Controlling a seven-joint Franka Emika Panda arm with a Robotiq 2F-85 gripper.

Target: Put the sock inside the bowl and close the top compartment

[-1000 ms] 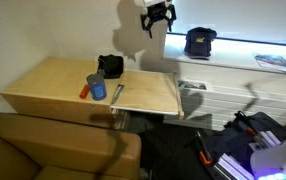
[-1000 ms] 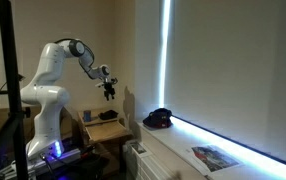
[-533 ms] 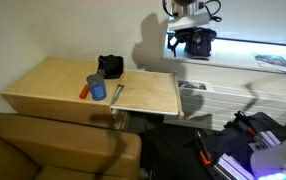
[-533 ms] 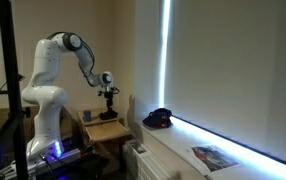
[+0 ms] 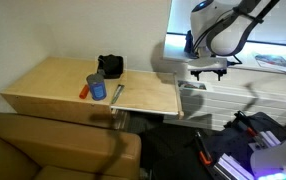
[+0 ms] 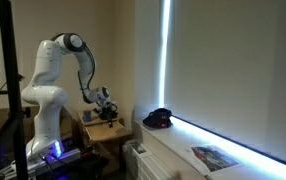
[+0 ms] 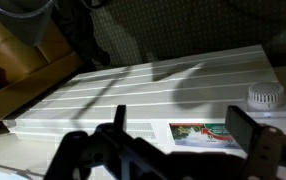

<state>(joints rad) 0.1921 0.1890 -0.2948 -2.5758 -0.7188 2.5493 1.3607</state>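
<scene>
A black thing (image 5: 110,67) sits at the back of the light-wood cabinet top (image 5: 53,85); I cannot tell whether it is the dish, the sock or both. The pale sliding panel (image 5: 151,94) forms the cabinet's right part and juts out toward the white slatted unit (image 5: 228,98). My gripper (image 5: 208,68) hangs right of the cabinet, above the white unit, and also shows in an exterior view (image 6: 108,109). In the wrist view the gripper (image 7: 183,130) is open and empty, with both dark fingers (image 7: 248,126) wide apart over the white slats (image 7: 153,85).
A blue can (image 5: 98,88), a red thing (image 5: 84,92) and a small grey-blue tool (image 5: 118,94) lie on the cabinet top. A dark cap (image 6: 159,118) and a magazine (image 6: 215,157) lie on the sill. A brown sofa (image 5: 53,145) stands in front.
The arm has swung down from high by the wall to low over the white slatted unit. It now hides the cap in an exterior view. The gripper stays open.
</scene>
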